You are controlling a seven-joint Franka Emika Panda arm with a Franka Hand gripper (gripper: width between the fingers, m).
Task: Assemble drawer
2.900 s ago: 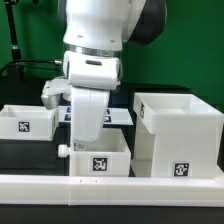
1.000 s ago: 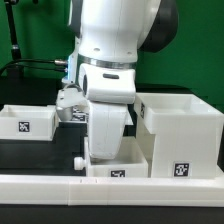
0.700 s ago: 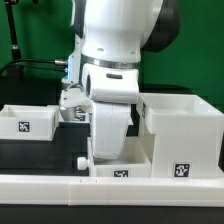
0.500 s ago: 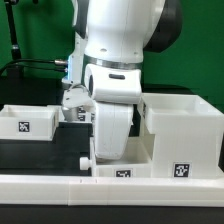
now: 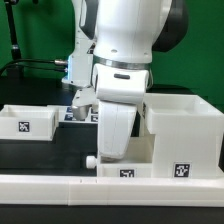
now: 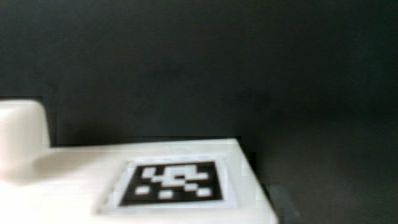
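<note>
The drawer's large white casing point(image 5: 185, 130) stands at the exterior view's right, its tag facing front. One shallow tray point(image 5: 25, 120) lies at the left. A second tray point(image 5: 120, 172) with a round knob point(image 5: 90, 159) sits under my hand, next to the casing's left side and behind the front rail. My gripper point(image 5: 115, 152) reaches down into this tray, and the hand hides the fingers. The tray follows the hand, so the gripper seems shut on its wall. The wrist view shows that tray's tag point(image 6: 175, 183) and knob point(image 6: 18, 135) close up, with no fingers in sight.
A long low white rail point(image 5: 60, 185) runs along the table's front edge. The marker board point(image 5: 82, 114) lies flat behind the arm. A green wall stands at the back.
The hand and the middle tray have moved together toward the exterior view's right, closer to the casing. The tray's knob has shifted right too. The left tray and the casing have not moved.
</note>
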